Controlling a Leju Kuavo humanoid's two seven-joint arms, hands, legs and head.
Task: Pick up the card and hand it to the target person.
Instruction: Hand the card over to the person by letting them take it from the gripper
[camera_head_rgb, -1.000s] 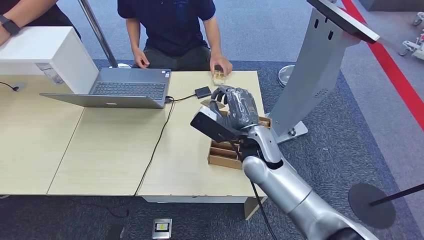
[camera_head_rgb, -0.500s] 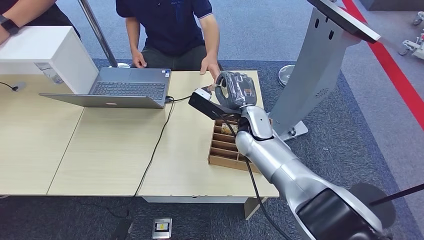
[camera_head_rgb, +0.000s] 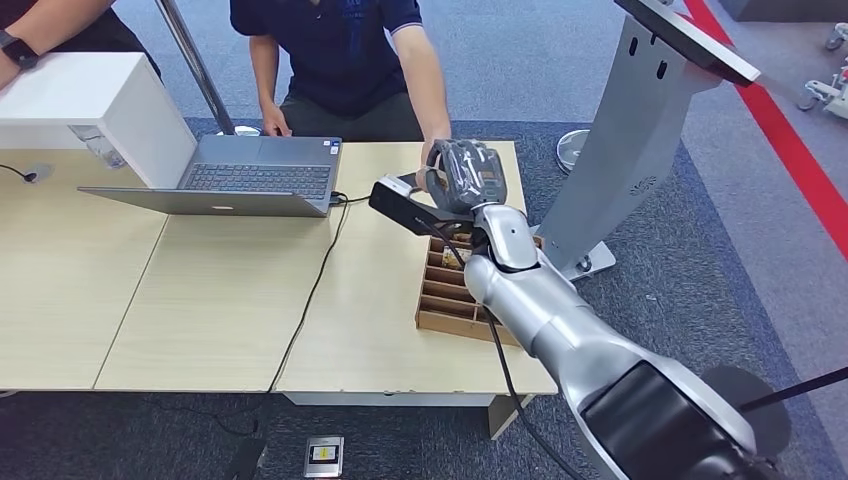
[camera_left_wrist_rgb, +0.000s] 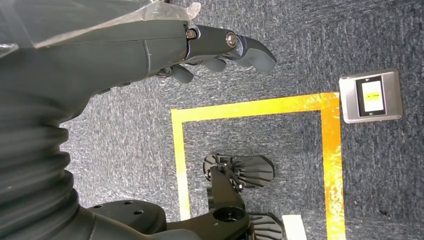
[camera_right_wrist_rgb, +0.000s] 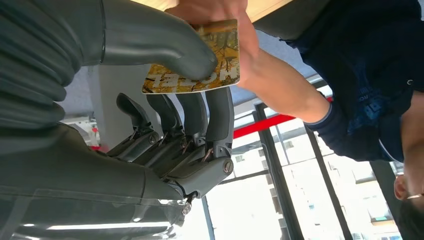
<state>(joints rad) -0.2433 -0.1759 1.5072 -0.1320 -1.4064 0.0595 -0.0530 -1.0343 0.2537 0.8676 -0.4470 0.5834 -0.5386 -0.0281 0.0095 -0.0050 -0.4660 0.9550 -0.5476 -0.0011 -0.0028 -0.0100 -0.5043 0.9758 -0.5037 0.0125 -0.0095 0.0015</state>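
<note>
Card: the card (camera_right_wrist_rgb: 200, 60), yellow-brown with printed letters, sits pinched between the right hand's thumb and fingers, up over the table's far edge.
Right hand: the right hand (camera_head_rgb: 462, 176) grips the card.
Person's hand: the person's hand (camera_right_wrist_rgb: 215, 20) touches the card's far end.
Left hand: the left hand (camera_left_wrist_rgb: 200, 47) hangs over carpet, fingers curled in, holding nothing.
Change: a second ago the right hand was lower, over the wooden tray (camera_head_rgb: 445, 300); it has risen toward the person.
</note>
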